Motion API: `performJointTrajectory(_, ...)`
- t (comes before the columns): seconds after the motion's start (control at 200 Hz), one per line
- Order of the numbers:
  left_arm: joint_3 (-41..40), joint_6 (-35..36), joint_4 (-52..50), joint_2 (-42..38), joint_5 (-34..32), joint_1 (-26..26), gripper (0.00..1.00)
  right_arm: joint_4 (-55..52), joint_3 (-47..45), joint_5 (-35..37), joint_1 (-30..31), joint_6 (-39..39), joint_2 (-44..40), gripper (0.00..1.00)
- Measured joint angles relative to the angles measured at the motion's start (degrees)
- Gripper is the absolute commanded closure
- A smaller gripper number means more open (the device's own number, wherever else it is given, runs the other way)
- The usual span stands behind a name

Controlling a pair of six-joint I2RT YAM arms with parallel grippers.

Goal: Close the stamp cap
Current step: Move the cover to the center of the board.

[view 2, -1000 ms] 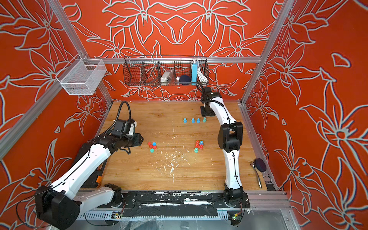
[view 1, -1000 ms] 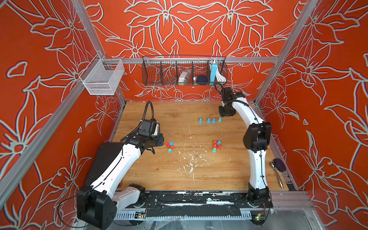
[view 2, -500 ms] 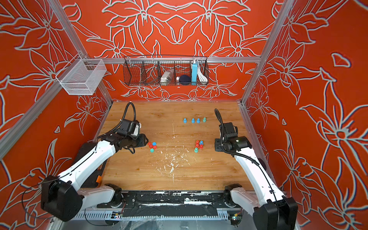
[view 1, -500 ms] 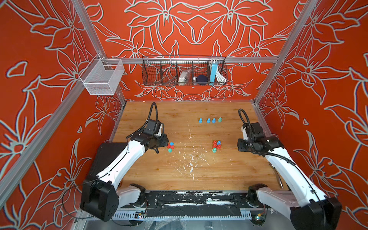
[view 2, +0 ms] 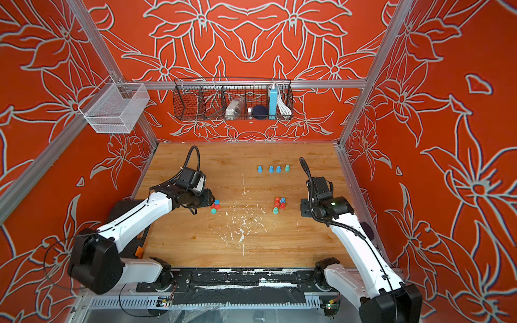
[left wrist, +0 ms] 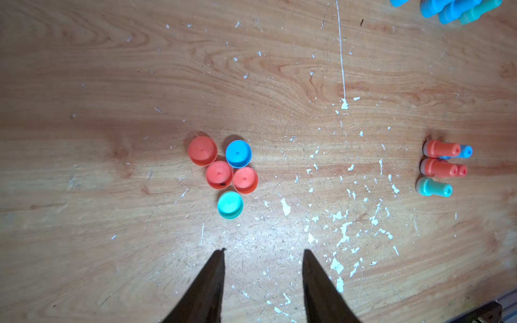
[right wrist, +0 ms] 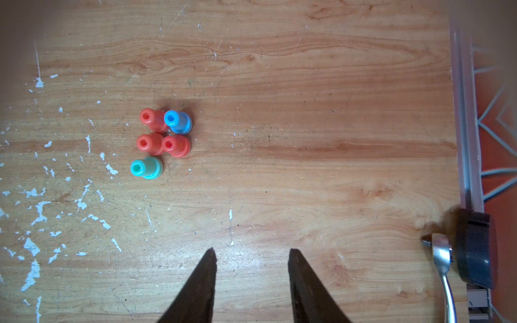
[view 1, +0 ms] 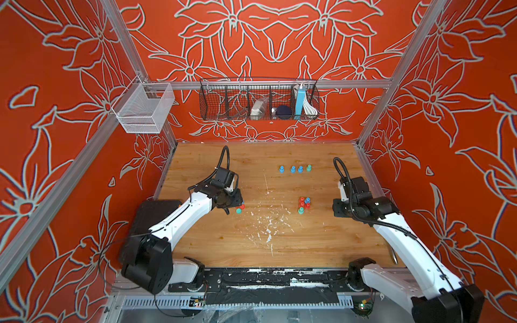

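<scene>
The left fingers stand apart, holding nothing, near five loose caps on the bench. The right fingers stand apart, empty too, near five upright stamps.

Top views: bright, even overhead light; orange flower-patterned walls saturated, white outlines fringed blue-red toward frame edges; aluminium frame posts splayed by wide lens; scratched wooden tabletop evenly lit. Wrist views: warmer cast, bright patch mid-frame, corners dim. Cluster of round red, blue and teal plastic caps sharp, short soft shadows. Tapered dark left gripper fingers near-black, edges soft. Upright blue plastic stamps at frame corner stretched, blurred. Silver metal spoon glinting.
</scene>
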Motion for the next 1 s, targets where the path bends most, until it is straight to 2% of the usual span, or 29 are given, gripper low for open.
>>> performJointTrajectory(0.51,4.9,-3.1,6.2,14.0,1.2,-0.7,0.55,0.4,-0.2,1.5,3.1,1.0,0.0,0.54)
performJointTrajectory(1.001,5.1,-4.3,9.0,19.7,1.3,-0.9,0.56,0.7,-0.4,2.1,3.7,1.1,0.0,0.53)
